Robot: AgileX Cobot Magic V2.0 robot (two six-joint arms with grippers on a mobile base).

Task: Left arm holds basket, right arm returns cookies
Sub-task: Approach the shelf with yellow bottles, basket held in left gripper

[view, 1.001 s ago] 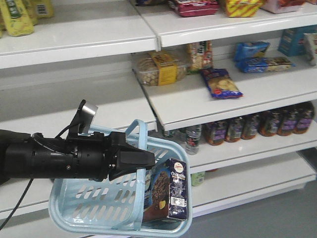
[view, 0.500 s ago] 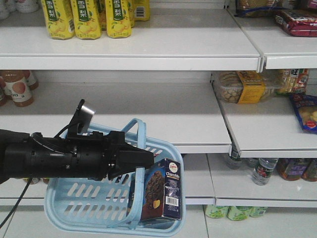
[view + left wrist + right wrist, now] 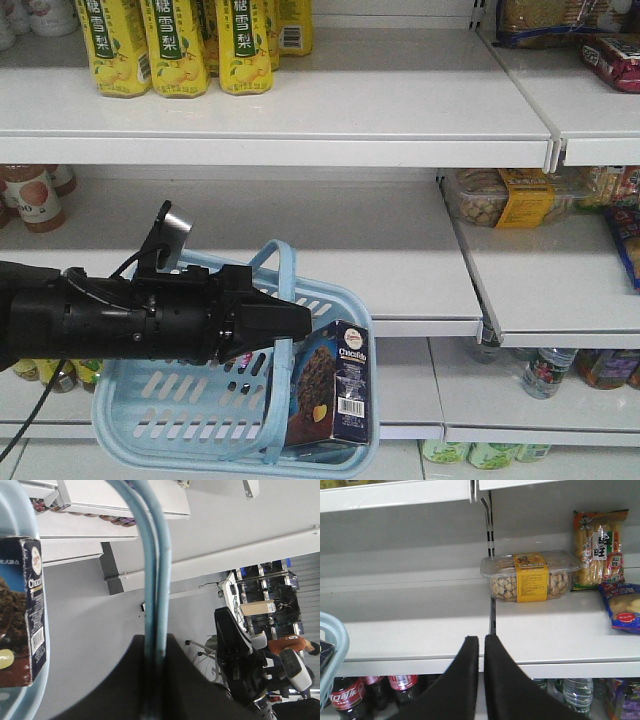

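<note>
Shop shelves (image 3: 300,110) fill your background. Your left end effector (image 3: 292,322) clamps the handles of the basket (image 3: 170,428); the cookies (image 3: 335,395) stand inside, at its right end. Your right end effector (image 3: 481,647), closed and empty, hasn't taken them.

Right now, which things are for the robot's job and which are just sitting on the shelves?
For the job:
left gripper, shut on the handles of the basket
cookies, standing inside it
right gripper, shut, holding nothing

Just sitting there:
yellow drink bottles
clear snack tub
cola bottles
blue snack bag
</note>
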